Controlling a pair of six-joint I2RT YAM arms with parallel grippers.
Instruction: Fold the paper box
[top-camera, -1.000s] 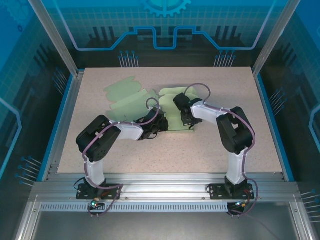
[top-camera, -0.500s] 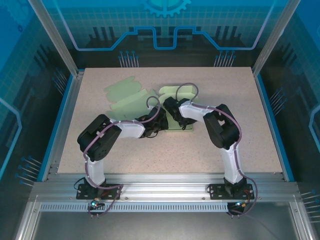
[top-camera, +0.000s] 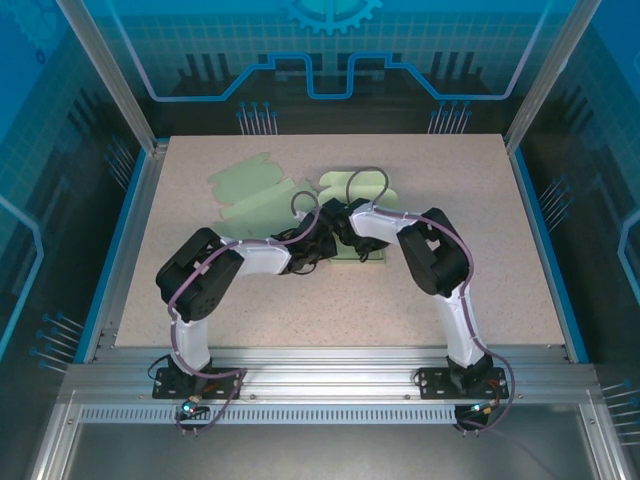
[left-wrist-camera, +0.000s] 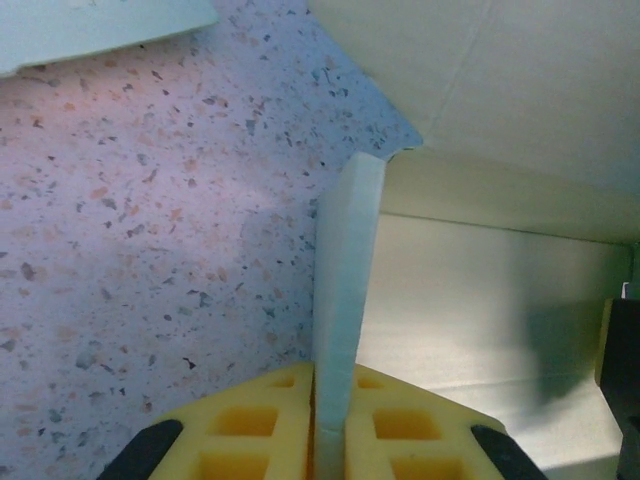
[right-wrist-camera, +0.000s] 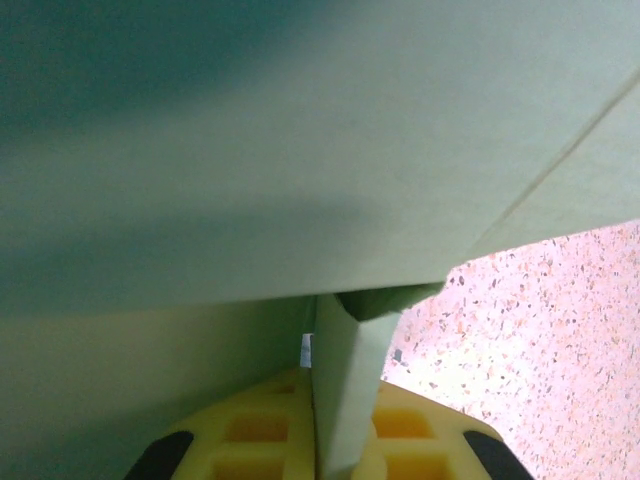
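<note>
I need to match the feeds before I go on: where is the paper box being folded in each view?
Top external: paper box at the centre of the speckled table.
Left wrist: paper box on the right, one flap edge-on in the left gripper.
Right wrist: paper box across the top and left, a flap in the right gripper.
Shared landmark: that speckled table.

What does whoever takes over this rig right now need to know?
Left hand: shut on an upright flap of the paper box.
Right hand: shut on a second flap, under a raised panel.
Box: far-middle of the table; both hands are close together over it, and a separate piece lies flat to its left.
Done: two flaps pinched.
Left: fold the panels up and close the box; nothing looks locked yet.
</note>
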